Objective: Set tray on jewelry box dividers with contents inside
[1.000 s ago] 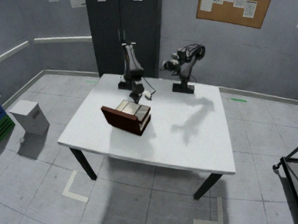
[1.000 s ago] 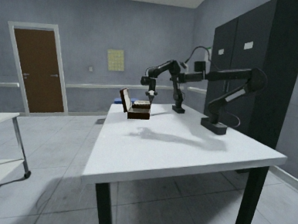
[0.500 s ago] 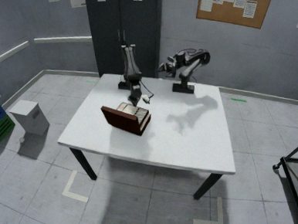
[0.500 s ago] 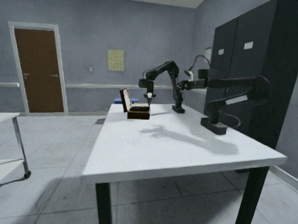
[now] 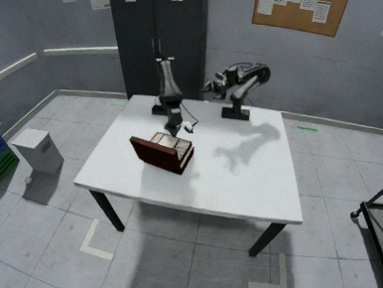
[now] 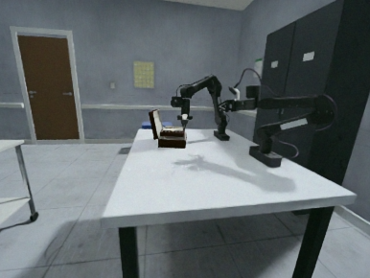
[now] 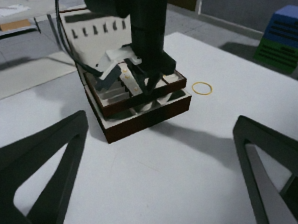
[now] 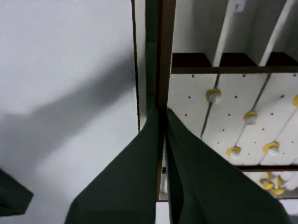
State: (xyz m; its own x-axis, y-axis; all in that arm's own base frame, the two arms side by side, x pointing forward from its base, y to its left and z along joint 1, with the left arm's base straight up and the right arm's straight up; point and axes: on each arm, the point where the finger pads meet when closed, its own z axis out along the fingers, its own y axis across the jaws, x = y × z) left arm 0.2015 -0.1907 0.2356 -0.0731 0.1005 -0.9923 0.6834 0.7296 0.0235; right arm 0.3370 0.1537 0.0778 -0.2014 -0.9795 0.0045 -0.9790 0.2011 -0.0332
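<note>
The tray (image 6: 173, 131) (image 7: 145, 96) (image 8: 166, 60) is sitting raised over the open jewelry box (image 5: 185, 161) (image 6: 173, 143) (image 7: 150, 119), its dark red-brown outer wall showing above the box's wall, with a gap opening between them toward the near side in the left wrist view. Thin pale dividers are splitting part of its light interior into narrow, straight-sided slots, and beyond a brown strip a pale, dotted panel (image 8: 192, 100) is carrying round white studs (image 8: 251, 119) with yellow collars, spaced out in staggered rows. Some yellow pieces (image 8: 272, 184) are lying past the next brown edge; which level they are on, I cannot tell. The box's lid (image 5: 155, 154) (image 6: 155, 125) (image 7: 100, 32) is standing upright, showing a pale lining with a row of small dark hooks. The right gripper (image 5: 174, 134) (image 6: 185, 126) (image 7: 147, 94) (image 8: 161, 115) is pinching the tray's thin wall, its fingers nearly together. The left gripper (image 5: 208, 89) (image 6: 225, 106) (image 7: 161, 120) is hanging wide open and holding nothing, well apart from the box. A thin yellow ring (image 7: 193, 89) is lying on the white table (image 5: 238, 184) (image 6: 211, 192) (image 7: 145, 175) (image 8: 60, 50), near the box.
</note>
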